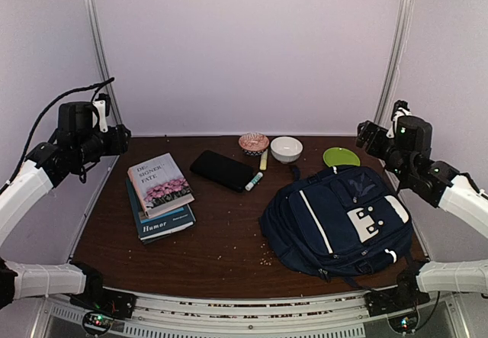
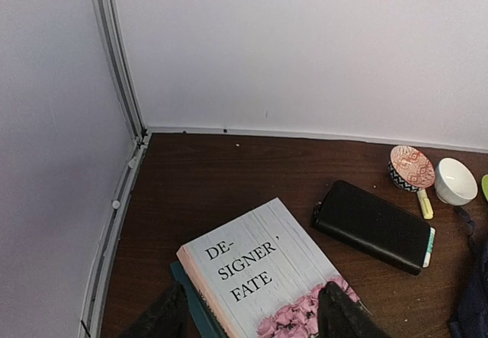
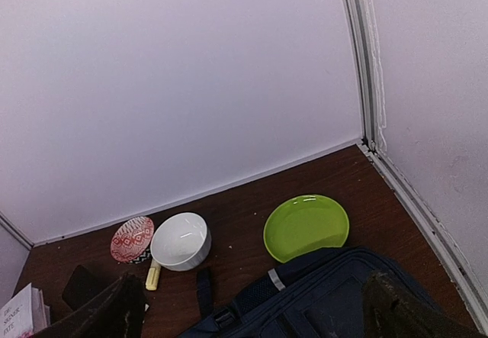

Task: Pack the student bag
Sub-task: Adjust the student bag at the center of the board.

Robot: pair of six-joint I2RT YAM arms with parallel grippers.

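Closest to the top camera among the loose items, the student bag (image 1: 335, 220) is noted lying flat, front pocket up, on the right half of the table (image 1: 221, 258). It is soft navy fabric with thin white stripes and a white patch. Whether its main zip is open cannot be told. Two stacked books (image 1: 160, 197) are seen at left. A black case (image 1: 222, 170), a highlighter (image 1: 254, 181), a patterned bowl (image 1: 253, 143), a white bowl (image 1: 286, 149) and a green plate (image 1: 341, 156) are ranged behind. The left gripper (image 1: 116, 140) and right gripper (image 1: 367, 136) are held raised at either side, touching nothing.

Left wrist view: the fingers (image 2: 164, 319) are spread wide and empty above the matt, rigid cover of the upper book.

Right wrist view: the fingers (image 3: 107, 311) are likewise parted and empty over the bag's upper edge. The plate is seen to be glossy and shallow.

Judgement: packing is not begun. The limp mouth is best opened and held by the right arm, and the stiff books fed in spine-first by the left, so that fabric is not snagged.
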